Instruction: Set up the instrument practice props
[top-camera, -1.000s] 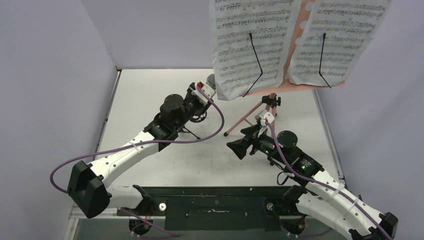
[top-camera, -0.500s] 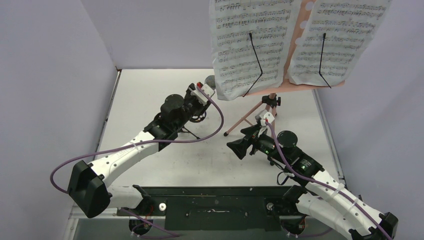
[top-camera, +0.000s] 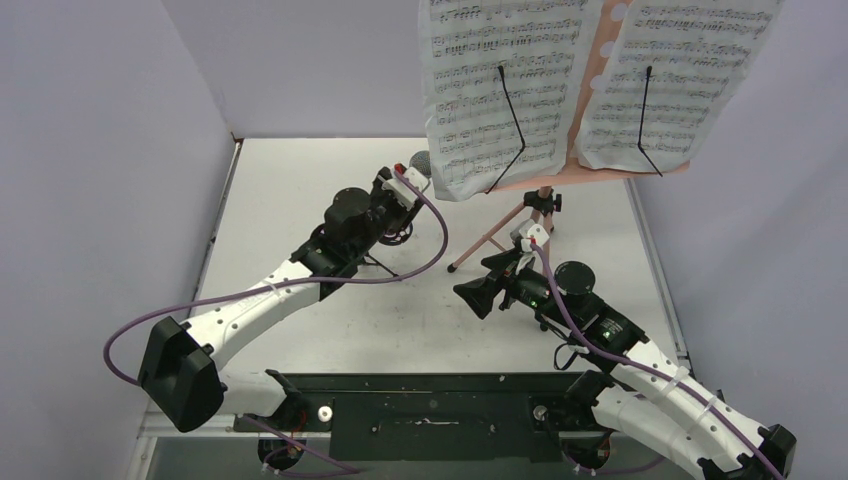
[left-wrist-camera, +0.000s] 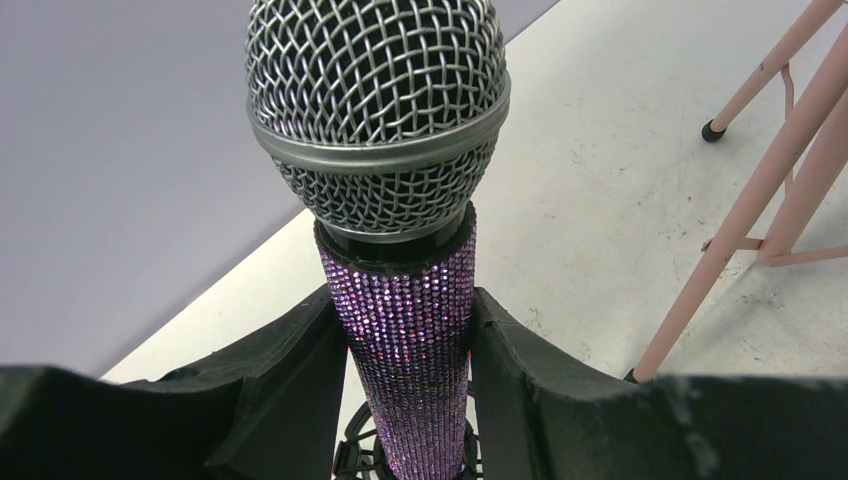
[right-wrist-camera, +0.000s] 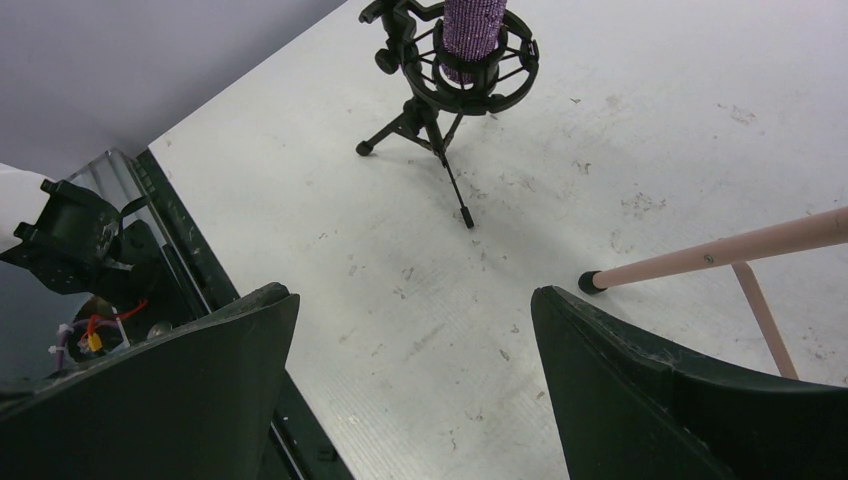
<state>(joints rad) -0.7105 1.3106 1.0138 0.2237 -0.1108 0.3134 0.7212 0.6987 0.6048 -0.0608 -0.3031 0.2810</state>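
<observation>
The left pincer (left-wrist-camera: 408, 365) pinches the rhinestone-studded purple microphone (left-wrist-camera: 405, 320) by its barrel. One matte black finger (left-wrist-camera: 290, 390) presses against each side, just below the rounded grey wire-mesh head. The microphone stands upright, its lower end seated in the ring-shaped cradle of the small black tripod mic stand (right-wrist-camera: 425, 112). That stand's thin legs rest on the scuffed white tabletop (top-camera: 290, 190), left of centre.

The right pincer (right-wrist-camera: 412, 310) is spread wide and holds nothing. It hangs above bare tabletop between the mic stand and a rubber-capped leg of the pink tubular music stand (top-camera: 590, 110). The music stand rises toward the far right of the tabletop. Its perforated pink desk carries two white sheet-music pages (top-camera: 500, 90), each pinned by a thin black wire arm.
</observation>
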